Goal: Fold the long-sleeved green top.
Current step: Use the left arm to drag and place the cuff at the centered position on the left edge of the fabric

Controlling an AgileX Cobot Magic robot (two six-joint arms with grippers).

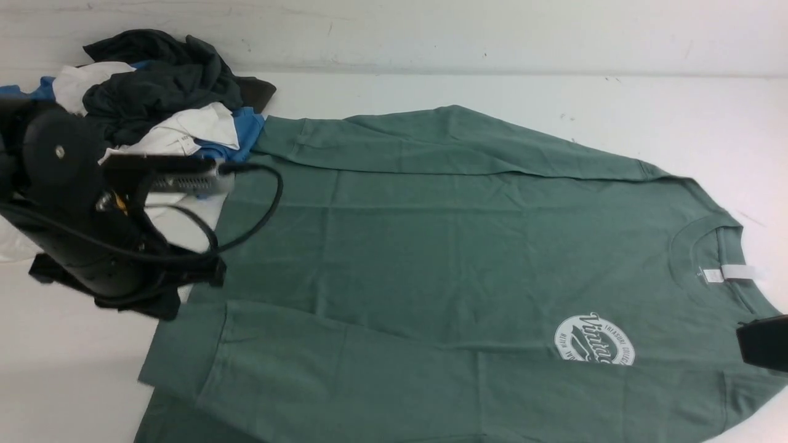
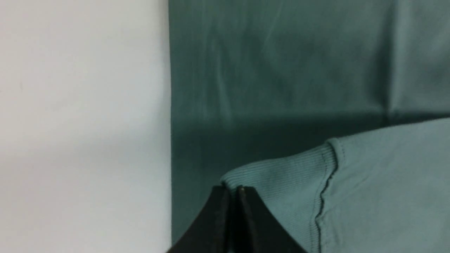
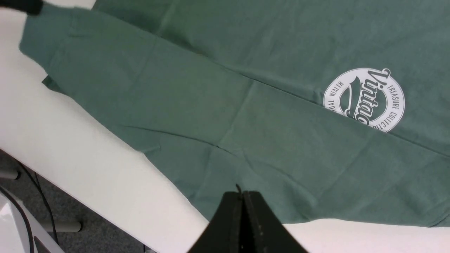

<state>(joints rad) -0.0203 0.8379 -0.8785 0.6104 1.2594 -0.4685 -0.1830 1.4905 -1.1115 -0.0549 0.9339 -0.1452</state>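
The green long-sleeved top point(image 1: 443, 246) lies spread flat on the white table, its neck and white label point(image 1: 729, 274) to the right. The round white logo point(image 1: 594, 347) faces up. Both sleeves are laid along the body. My left gripper point(image 2: 232, 189) is shut on the ribbed cuff point(image 2: 281, 189) of the near sleeve, raised a little over the top's hem; in the front view it sits at the cuff's corner point(image 1: 209, 286). My right gripper point(image 3: 242, 193) is shut, hovering over the top's near edge at the shoulder end point(image 1: 748, 344); no cloth shows between its jaws.
A pile of dark, white and blue garments point(image 1: 160, 92) lies at the back left, behind my left arm point(image 1: 92, 203) and its cable. The table's near edge point(image 3: 105, 182) runs close to the top, with floor and cables point(image 3: 31, 196) beyond it.
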